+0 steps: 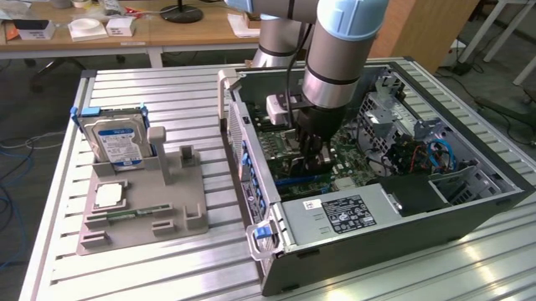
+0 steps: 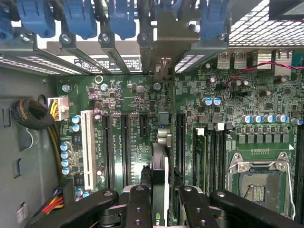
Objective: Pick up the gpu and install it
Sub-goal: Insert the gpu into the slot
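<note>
Firmly clamped: gpu [image 2: 159, 164] edge-on over the motherboard

Underneath everything, a slotted aluminium table [image 1: 150, 94], pale and ribbed, in a workshop room. Behind it, wooden desks [image 1: 192, 34] with small white boxes [image 1: 88, 28]; loose cables on the floor at the exterior view's left.

On the table toward the exterior view's left, a grey parts fixture [image 1: 163, 191]. Upright in its holder, a blue-labelled hard drive [image 1: 117, 141]. Flat in a recess, a square silver processor [image 1: 109, 195], and just beside that a narrow green memory stick [image 1: 125, 214].

Toward the exterior view's right, an open computer case [image 1: 377, 248] on its side, power supply [image 1: 343, 213] at the near corner, arm [image 1: 335, 56] down into it from above.

Inside the case, gripper [image 1: 314, 153] low over the motherboard [image 2: 123, 95]. Black fingers [image 2: 137, 204] closed on the gpu from both faces, card held between them, seen along its thin edge and standing upright to the board. Silver bracket [image 2: 166, 42] at the card's far end, close to the case's rear wall and the row of blue slot clips [image 2: 78, 16]. Card aligned with the long expansion slots, between two of them as seen from the wrist. Seated or merely hovering: cannot tell. Processor socket [image 2: 259, 183] well off to one side of the card.
</note>
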You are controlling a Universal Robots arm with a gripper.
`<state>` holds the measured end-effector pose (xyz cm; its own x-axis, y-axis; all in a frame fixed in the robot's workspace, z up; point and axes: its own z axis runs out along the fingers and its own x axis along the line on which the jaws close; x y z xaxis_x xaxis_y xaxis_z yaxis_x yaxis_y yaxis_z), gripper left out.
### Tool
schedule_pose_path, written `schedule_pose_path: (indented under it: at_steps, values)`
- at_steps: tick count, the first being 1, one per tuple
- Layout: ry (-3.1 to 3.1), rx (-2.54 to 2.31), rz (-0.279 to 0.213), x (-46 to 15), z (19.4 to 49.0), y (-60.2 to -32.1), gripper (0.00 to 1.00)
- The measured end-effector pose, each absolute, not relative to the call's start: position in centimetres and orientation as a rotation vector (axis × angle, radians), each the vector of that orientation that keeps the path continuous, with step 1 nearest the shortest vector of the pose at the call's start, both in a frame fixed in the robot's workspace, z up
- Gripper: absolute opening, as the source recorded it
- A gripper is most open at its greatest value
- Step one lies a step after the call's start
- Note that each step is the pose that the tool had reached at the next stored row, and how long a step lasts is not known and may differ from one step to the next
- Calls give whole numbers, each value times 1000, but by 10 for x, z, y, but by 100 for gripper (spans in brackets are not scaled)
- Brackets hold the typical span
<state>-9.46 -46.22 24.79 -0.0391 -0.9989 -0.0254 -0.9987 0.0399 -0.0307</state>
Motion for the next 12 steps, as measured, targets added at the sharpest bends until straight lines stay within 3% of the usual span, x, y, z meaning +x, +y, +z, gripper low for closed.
schedule_pose_path:
  at_steps: [12]
  values:
    - [2236, -2149, -8, -93, 247, -462, 27]
